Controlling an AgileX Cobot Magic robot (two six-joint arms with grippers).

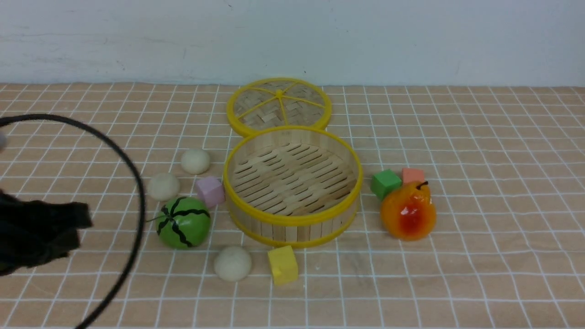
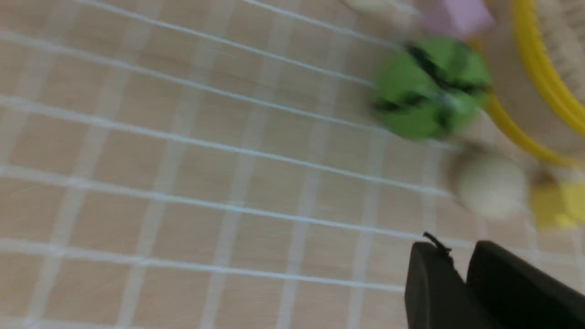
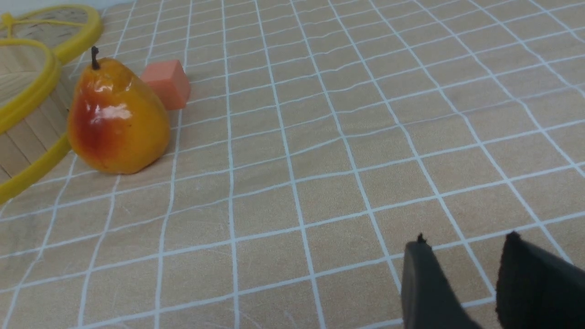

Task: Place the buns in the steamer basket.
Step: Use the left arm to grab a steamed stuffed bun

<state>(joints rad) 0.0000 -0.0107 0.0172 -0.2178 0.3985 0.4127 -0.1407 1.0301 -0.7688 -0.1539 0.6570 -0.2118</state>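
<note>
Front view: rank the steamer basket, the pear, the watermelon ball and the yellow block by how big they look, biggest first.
1. steamer basket, clearly the largest.
2. pear and watermelon ball: they look alike in size, so I am not ranking them.
3. yellow block, the smallest, though nearest the camera.

Bright even light, soft shadows, glare on pear (image 1: 408, 214), left wrist view blurred

- Desk (image 1: 457, 137): tan cloth, white grid lines.
- Steamer basket (image 1: 292, 220): pale bamboo slats, yellow rims.
- Lid (image 1: 279, 103): woven straw-colour, yellow rim and spokes.
- Buns (image 1: 195, 161) (image 1: 163, 186) (image 1: 232, 263): cream.
- Watermelon ball (image 1: 183, 222): green, black wavy stripes.
- Pear (image 1: 408, 211): orange-yellow, red blush.
- Lilac block (image 1: 210, 191), yellow block (image 1: 283, 265), green block (image 1: 385, 183), salmon block (image 1: 412, 175).
</note>
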